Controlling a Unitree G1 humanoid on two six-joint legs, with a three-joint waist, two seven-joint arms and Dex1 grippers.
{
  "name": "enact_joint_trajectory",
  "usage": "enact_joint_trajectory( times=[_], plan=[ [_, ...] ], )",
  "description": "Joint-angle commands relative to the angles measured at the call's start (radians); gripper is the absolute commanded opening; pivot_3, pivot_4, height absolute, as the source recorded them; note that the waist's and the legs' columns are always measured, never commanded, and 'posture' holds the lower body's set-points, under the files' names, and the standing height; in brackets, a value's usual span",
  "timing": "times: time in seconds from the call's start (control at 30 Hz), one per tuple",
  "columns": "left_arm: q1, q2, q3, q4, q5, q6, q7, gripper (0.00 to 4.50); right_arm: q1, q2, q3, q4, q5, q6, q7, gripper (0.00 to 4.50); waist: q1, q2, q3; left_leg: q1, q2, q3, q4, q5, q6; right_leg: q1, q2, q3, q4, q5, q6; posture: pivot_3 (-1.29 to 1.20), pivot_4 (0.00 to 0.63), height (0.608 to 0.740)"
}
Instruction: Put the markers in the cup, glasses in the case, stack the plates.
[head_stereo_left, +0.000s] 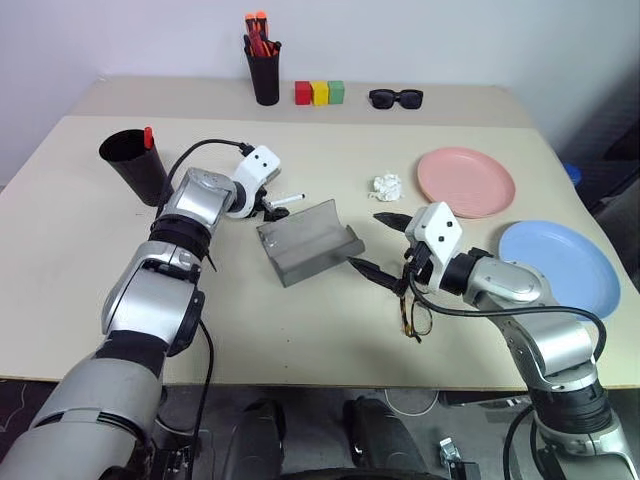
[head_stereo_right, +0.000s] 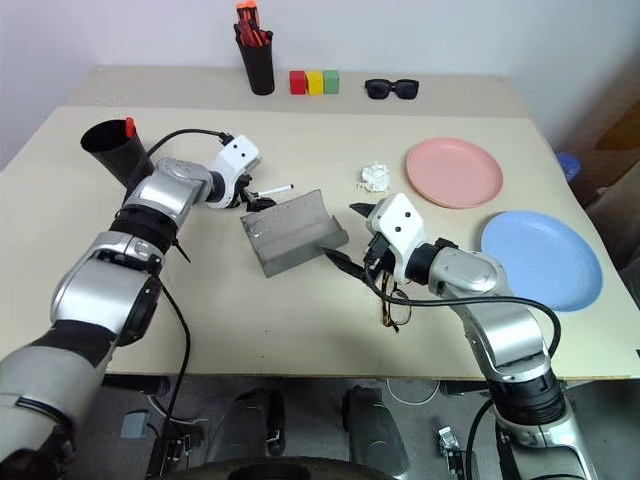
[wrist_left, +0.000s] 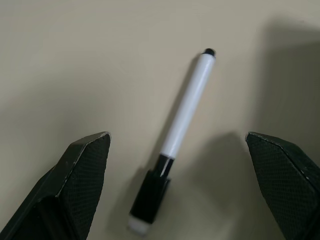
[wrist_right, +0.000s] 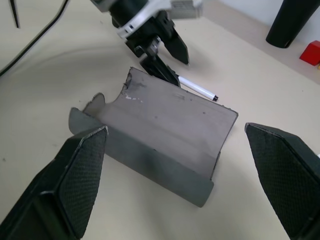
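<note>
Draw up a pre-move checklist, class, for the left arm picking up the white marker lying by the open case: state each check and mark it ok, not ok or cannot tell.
1. Left gripper fingers spread wide: ok.
2. White marker lies between the fingers, flat on the table: ok.
3. Marker free of the case: ok, it lies just behind the lid, apart from it.
4. Cup upright with room: cannot tell; upright, red-capped marker already in it, inside unseen.
5. Right gripper out of the way: ok, open on the far side of the case.
6. Glasses cased: not ok, still on the table.
</note>
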Motion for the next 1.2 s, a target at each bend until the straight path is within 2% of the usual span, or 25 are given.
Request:
enact_joint_trajectory(
  times=[0.03,0.1,0.2,0.43,0.57,0.73,0.97,1.1,1.2],
  plan=[
    [-0.056,-0.014,0.011,0.077,0.025,-0.022,-0.003,4.45,0.016,-0.011,-0.029,-0.068,0.018,0.011,-0.019,4.50,0.001,0.000,0.000,0.000,0.000,0.000,0.000,0.000,0.000,0.000,0.000,0.000,0.000,0.000,0.000,0.00,0.150,0.722],
    [-0.067,-0.025,0.008,0.107,0.037,-0.016,-0.027,4.45,0.028,-0.013,-0.031,-0.086,0.022,0.017,-0.026,4.50,0.002,0.000,0.000,0.000,0.000,0.000,0.000,0.000,0.000,0.000,0.000,0.000,0.000,0.000,0.000,0.00,0.150,0.722],
    [-0.076,-0.036,0.017,0.139,0.044,-0.008,-0.021,3.66,0.033,-0.016,-0.030,-0.089,0.025,0.020,-0.031,4.50,0.002,0.000,0.000,0.000,0.000,0.000,0.000,0.000,0.000,0.000,0.000,0.000,0.000,0.000,0.000,0.00,0.150,0.722],
    [-0.073,-0.033,0.044,0.156,0.052,-0.011,0.009,0.04,0.022,-0.015,-0.021,-0.076,0.025,0.013,-0.031,4.50,-0.001,0.000,0.000,0.001,0.000,-0.001,0.000,0.000,0.000,0.001,0.000,0.000,0.001,0.000,0.000,0.00,0.150,0.722],
    [-0.079,-0.017,0.079,0.146,0.044,-0.039,0.083,0.04,0.009,-0.014,-0.012,-0.062,0.025,0.006,-0.022,4.50,-0.001,0.000,0.000,0.000,0.000,-0.001,0.000,0.000,0.000,0.001,0.000,0.000,0.001,0.000,0.000,0.00,0.150,0.722],
    [-0.100,0.018,0.207,0.098,-0.016,-0.244,0.359,0.04,-0.053,0.017,0.023,-0.016,0.010,-0.023,-0.023,4.50,0.001,0.000,0.000,0.000,0.000,-0.001,0.000,0.000,0.000,0.000,0.000,0.000,0.001,0.000,0.000,0.00,0.150,0.722],
    [-0.086,0.105,0.382,-0.049,-0.047,-0.520,0.819,0.04,-0.233,0.174,0.134,0.170,-0.147,-0.163,-0.158,4.50,-0.004,-0.001,0.000,0.000,0.000,0.000,0.001,0.000,0.000,0.000,0.000,0.000,0.001,0.001,0.001,0.00,0.150,0.722],
    [-0.008,0.156,0.422,-0.134,-0.033,-0.529,0.954,0.04,-0.294,0.286,0.174,0.281,-0.176,-0.184,-0.205,4.50,0.000,0.000,0.000,0.001,0.001,0.001,0.000,0.000,-0.001,-0.001,0.000,0.000,0.003,0.000,0.001,0.00,0.150,0.722],
    [0.050,0.170,0.443,-0.184,-0.033,-0.516,1.006,0.04,-0.298,0.331,0.192,0.318,-0.181,-0.208,-0.202,4.50,0.006,0.000,0.000,0.000,0.001,0.002,0.001,0.000,-0.001,-0.001,-0.001,0.000,0.003,0.000,0.001,0.00,0.150,0.722]
  ],
)
